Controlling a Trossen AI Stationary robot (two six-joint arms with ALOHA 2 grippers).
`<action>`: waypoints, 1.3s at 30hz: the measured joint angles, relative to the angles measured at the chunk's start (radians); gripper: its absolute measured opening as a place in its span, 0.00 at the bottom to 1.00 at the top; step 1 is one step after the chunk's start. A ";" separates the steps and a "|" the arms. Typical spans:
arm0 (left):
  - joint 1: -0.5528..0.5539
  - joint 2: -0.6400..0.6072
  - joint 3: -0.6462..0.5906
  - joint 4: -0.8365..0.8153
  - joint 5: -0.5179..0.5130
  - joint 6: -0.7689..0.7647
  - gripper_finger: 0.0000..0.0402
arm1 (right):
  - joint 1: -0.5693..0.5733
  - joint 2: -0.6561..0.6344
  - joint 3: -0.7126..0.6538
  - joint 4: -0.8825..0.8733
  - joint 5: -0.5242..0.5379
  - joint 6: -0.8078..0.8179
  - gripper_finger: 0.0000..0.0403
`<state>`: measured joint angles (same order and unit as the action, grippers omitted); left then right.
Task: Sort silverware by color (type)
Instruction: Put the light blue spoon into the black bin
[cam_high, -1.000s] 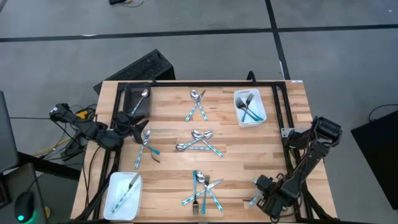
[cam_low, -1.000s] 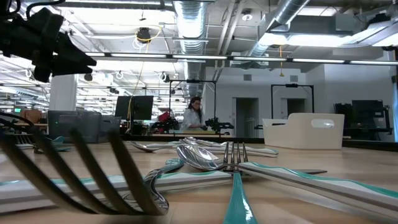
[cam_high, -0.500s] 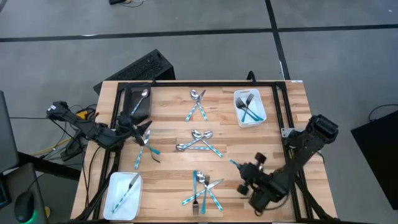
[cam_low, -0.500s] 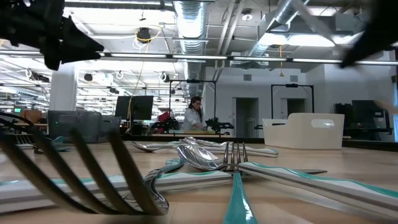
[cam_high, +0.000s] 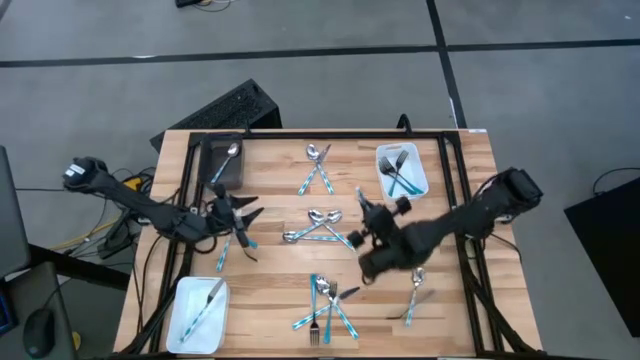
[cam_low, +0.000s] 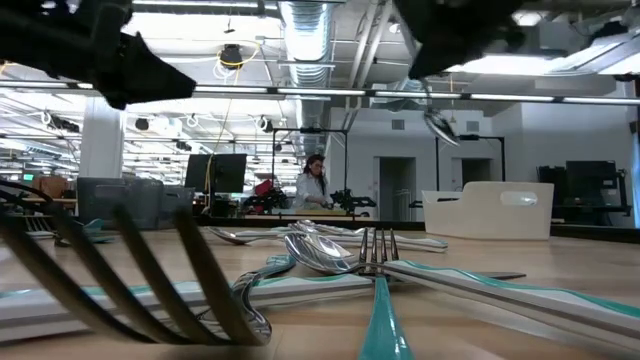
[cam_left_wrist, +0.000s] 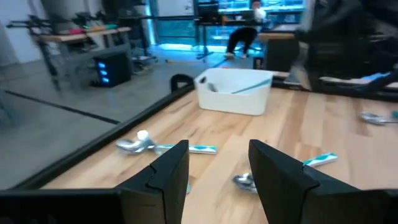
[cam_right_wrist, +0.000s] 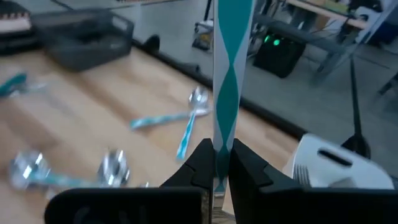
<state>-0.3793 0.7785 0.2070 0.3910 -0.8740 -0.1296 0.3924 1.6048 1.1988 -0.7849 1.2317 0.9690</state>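
Swinging in from the table's near edge, our right gripper (cam_right_wrist: 217, 163) is clamping a teal utensil (cam_right_wrist: 225, 56) near the fork tray (cam_high: 402, 172), carrying it for sorting; our left gripper (cam_left_wrist: 217, 163) is gaping empty.

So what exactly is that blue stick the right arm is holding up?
It is a slim teal-blue utensil handle, one piece of the silverware, pinched between the two dark fingers of the right claw. It stands upright out of the claw, over the middle of the wooden table. In the low view a shiny metal head hangs under the arm; whether it is spoon, fork or knife is unclear.
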 joint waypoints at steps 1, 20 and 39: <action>0.025 0.025 0.000 0.032 0.043 0.004 0.39 | -0.022 -0.007 0.000 0.065 -0.008 -0.078 0.12; 0.226 0.459 0.223 0.479 0.656 0.386 0.39 | -0.227 0.024 -0.005 0.726 -0.763 -0.847 0.12; 0.307 0.568 0.330 0.491 0.557 0.255 0.41 | -0.235 0.065 -0.001 0.744 -0.732 -0.882 0.14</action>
<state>-0.0718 1.3468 0.5365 0.8815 -0.3171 0.1251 0.1570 1.6695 1.1980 -0.0411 0.4992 0.0870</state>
